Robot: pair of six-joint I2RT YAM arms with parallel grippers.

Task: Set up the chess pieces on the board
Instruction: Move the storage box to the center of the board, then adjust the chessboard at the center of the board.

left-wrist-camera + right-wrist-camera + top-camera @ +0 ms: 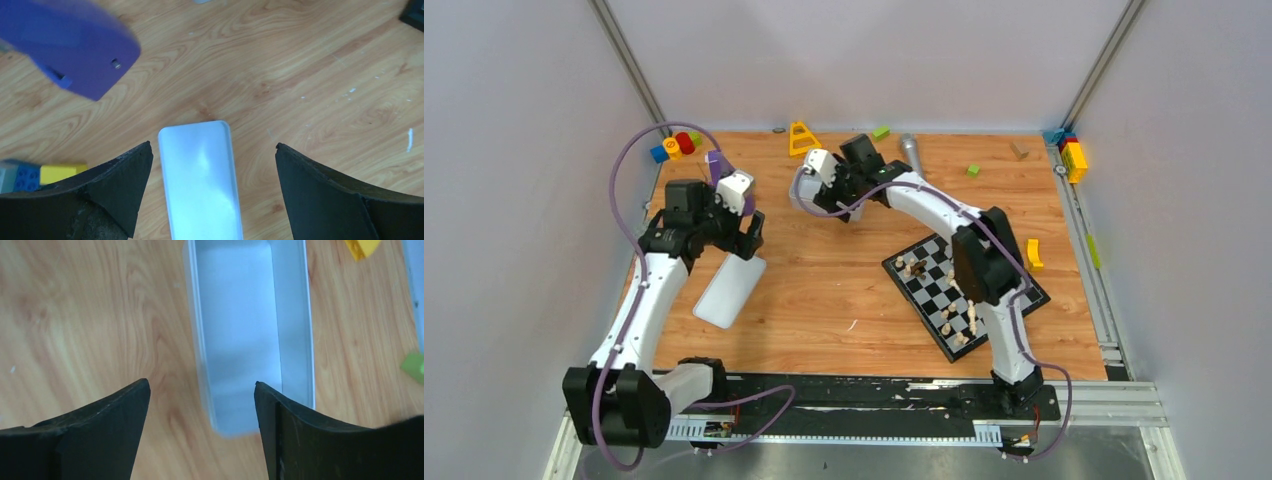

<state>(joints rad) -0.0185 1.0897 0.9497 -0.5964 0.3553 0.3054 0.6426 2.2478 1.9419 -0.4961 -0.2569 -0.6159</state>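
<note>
Wooden tabletop (844, 290) from above: a black-and-white checkered chessboard (934, 295) lies right, wooden chess pieces (914, 266) scattered on it. The right arm's black elbow (982, 265) hides squares and could topple them if it swings. Left wrist: left gripper (212, 150) gapes over a white rectangular lid (200, 190). Right wrist: right gripper (202, 387), jaws apart, above a white tray (292, 330), near end blurred.

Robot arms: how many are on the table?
2. The left arm is on the left, its end above a white lid. The right arm is on the right, arching over the chessboard. No more show, and none seems hidden.
</note>
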